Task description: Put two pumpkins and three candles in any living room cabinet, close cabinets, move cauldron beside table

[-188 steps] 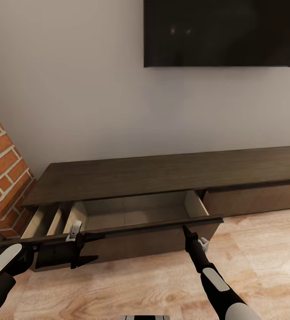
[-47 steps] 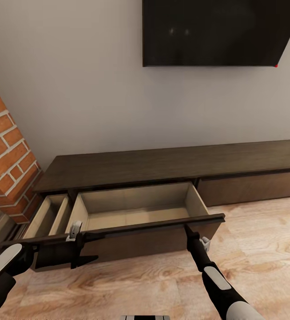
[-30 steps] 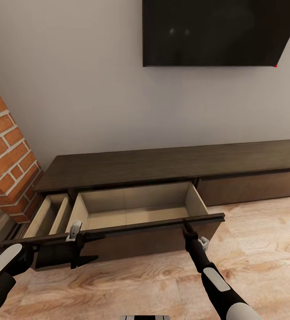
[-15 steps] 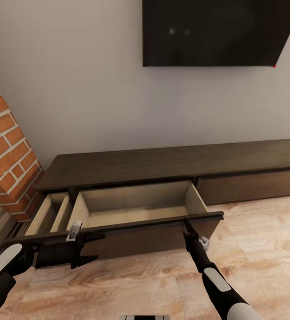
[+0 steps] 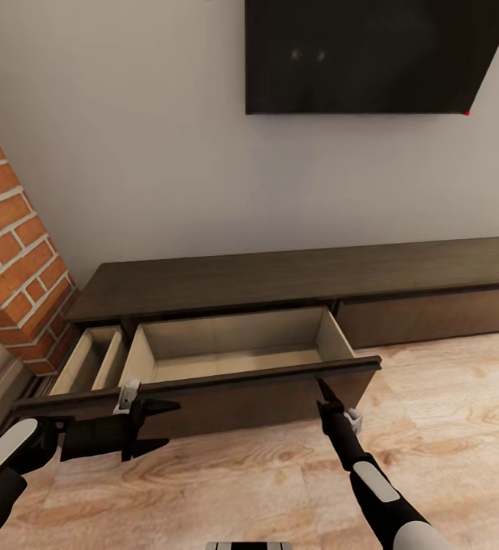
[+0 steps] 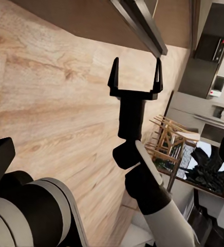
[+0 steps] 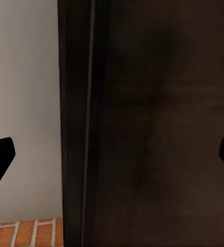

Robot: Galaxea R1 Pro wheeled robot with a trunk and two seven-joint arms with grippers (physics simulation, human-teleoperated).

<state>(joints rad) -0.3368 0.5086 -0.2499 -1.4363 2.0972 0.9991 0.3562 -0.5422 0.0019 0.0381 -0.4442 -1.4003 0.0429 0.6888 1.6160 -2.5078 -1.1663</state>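
Head view showed my right gripper (image 5: pixel 327 397), fingers spread, just below the open cabinet (image 5: pixel 280 279) drawer's front lip, which ran crosswise.

Head camera looks down at the cabinet (image 5: pixel 280 283); wrist cameras sit close.
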